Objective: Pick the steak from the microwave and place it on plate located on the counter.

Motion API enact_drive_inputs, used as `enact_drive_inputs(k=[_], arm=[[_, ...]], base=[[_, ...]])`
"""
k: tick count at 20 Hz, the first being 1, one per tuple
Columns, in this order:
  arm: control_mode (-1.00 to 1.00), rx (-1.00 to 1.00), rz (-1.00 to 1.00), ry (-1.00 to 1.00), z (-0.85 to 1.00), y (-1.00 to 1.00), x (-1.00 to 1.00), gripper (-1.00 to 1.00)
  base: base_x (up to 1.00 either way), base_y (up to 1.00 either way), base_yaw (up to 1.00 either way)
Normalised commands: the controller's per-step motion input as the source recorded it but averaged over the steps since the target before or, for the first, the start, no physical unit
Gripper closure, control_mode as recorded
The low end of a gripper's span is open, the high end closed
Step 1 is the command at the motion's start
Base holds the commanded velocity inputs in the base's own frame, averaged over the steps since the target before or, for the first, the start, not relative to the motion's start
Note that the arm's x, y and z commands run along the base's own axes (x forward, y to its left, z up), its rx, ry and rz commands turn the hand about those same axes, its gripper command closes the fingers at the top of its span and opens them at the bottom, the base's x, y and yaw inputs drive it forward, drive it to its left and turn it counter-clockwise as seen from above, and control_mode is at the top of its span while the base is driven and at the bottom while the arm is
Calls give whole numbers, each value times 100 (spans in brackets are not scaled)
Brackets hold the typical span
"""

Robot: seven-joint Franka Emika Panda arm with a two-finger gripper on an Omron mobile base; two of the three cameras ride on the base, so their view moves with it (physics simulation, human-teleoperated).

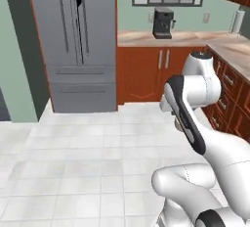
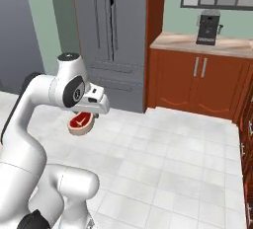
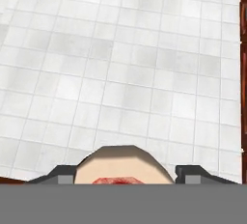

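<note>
The steak [image 2: 81, 123] is held tight between the jaws, above the floor [image 2: 163, 154]. The counter [image 2: 197, 44] is seen at two o'clock.

Base cams sit behind arm left and right, facing fridge [image 1: 78, 45], sharing coffee machine [image 2: 209, 27] counter [image 1: 161, 39]. Hand cam looks down at tiled floor [image 3: 120, 63], steak [image 3: 123, 170] probably close between the fingertips.

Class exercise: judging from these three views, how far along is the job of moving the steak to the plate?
Done: the steak is out of the microwave, clamped in the gripper above the white floor tiles. In hand: carrying it. Left: reaching the counter and setting it on the plate.
</note>
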Motion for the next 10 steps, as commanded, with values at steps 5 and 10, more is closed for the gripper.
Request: enact_drive_inputs(k=[5,10], arm=[[100,0,0,0,0,0,0,100],[100,0,0,0,0,0,0,100]], base=[[80,-68,-47],[28,-17,-78]])
